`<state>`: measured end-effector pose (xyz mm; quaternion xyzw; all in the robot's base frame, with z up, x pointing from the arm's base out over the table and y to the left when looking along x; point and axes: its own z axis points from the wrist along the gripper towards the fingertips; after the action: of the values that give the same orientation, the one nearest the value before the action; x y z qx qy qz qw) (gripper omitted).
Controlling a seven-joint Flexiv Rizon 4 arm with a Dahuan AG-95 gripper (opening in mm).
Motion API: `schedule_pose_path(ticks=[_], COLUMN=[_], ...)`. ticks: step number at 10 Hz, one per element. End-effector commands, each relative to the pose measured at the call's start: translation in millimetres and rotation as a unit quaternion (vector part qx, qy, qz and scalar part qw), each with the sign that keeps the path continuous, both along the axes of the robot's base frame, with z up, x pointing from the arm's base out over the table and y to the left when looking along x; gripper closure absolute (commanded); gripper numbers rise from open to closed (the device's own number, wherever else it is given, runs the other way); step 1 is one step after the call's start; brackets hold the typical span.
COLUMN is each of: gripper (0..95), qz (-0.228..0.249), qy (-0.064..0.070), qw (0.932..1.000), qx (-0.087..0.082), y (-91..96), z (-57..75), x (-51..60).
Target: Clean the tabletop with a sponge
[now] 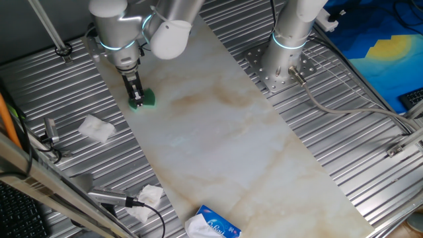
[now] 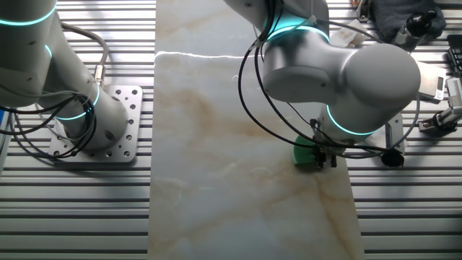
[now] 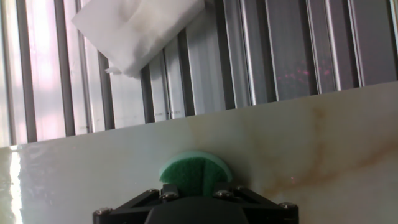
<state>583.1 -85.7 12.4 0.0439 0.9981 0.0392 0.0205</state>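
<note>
The tabletop [image 1: 251,139] is a long glossy off-white slab with faint brown veins. A bright green sponge [image 1: 143,100] rests on it close to one long edge, pressed down by my gripper [image 1: 136,98], whose black fingers are shut on it. From the other side the sponge [image 2: 306,155] shows near the slab's [image 2: 238,166] right edge, partly hidden under the arm, with the gripper [image 2: 323,157] on it. Looking along the hand, the sponge [image 3: 195,172] bulges out past the gripper [image 3: 196,186] onto the tabletop [image 3: 298,143].
Ribbed grey metal [image 1: 344,158] surrounds the slab. Crumpled white tissues [image 1: 96,128] [image 1: 149,195] lie on it, one of them [image 3: 134,31] just beyond the slab's edge. A blue-and-white tissue pack [image 1: 215,225] sits at the slab's near end. A second arm's base [image 1: 281,66] stands beside the slab.
</note>
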Motion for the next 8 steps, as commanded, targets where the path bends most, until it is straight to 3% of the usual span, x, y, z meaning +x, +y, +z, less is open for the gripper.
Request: schedule_pose_path(ticks=[1,8], gripper=[95.0,95.0], qz=[0.049,0.068], qy=[0.037,0.054], qw=[0.9981,0.9962], qx=[-0.002,0.000], y=[0.1,0.1], z=[-0.2,-0.2], x=[0.2,0.2])
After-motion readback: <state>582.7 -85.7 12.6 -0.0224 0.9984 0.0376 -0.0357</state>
